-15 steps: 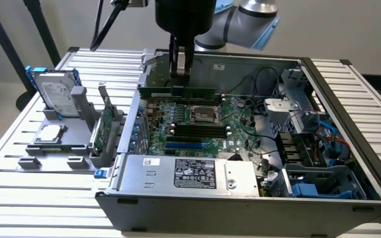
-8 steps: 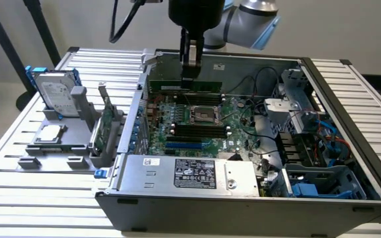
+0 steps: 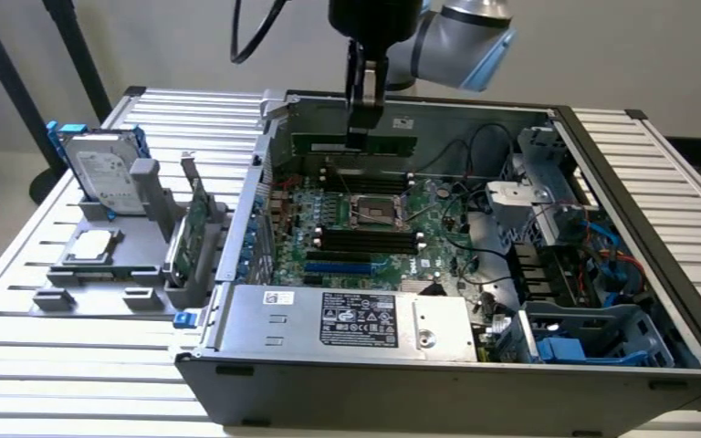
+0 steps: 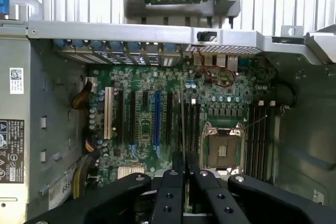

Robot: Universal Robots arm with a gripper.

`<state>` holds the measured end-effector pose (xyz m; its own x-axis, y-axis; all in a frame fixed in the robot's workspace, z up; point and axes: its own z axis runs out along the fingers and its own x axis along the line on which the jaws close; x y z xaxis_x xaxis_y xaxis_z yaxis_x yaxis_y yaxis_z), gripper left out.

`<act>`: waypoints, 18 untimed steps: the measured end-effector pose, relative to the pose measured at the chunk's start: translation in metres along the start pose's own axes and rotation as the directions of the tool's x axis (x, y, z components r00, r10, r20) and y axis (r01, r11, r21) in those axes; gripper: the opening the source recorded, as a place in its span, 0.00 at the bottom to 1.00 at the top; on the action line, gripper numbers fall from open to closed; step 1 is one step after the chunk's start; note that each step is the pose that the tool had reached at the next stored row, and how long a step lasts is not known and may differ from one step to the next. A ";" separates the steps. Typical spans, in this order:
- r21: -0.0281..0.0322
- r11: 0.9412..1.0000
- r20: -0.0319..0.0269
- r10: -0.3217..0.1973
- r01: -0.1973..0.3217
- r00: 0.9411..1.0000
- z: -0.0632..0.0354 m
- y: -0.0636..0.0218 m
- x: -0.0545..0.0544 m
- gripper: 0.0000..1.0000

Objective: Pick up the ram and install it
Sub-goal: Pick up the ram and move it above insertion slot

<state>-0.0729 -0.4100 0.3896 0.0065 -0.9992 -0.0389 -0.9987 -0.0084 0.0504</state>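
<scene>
The pincer (image 3: 363,135) is seen hanging from the arm over the open computer case (image 3: 448,392). It is closed to a narrow gap and clamped on the ram (image 3: 321,143). The ram is gripped near its middle, on its upper edge. It is held level, with green board sticking out on both sides of the fingers. It is placed above the motherboard (image 3: 430,214), over the memory slots on the power supply's side of the CPU socket (image 3: 375,212). It is not seated in a slot.

In the wrist view the pincer (image 4: 184,174) is shown from above, with the ram (image 4: 182,119) seen edge-on as a thin line between the black fingers (image 4: 170,192). That line is laid along the dark memory slots (image 4: 191,124) just beside the CPU socket (image 4: 223,145). The motherboard (image 4: 142,82) is spread out below.

A labelled power supply (image 3: 339,319) is mounted at the near side of the case. On the slatted desk (image 3: 70,365), at the exterior view's left, a grey holder (image 3: 95,274) is set. A hard drive (image 3: 101,173) with blue rails and an expansion card (image 3: 194,224) are stood upright in it.
</scene>
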 end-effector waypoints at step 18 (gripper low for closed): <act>0.003 0.996 -0.011 0.087 -0.087 0.996 0.0257 -0.0234 -0.021 0.14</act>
<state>-0.0510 -0.3877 0.3636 -0.0795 -0.9966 -0.0237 -0.9957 0.0782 0.0504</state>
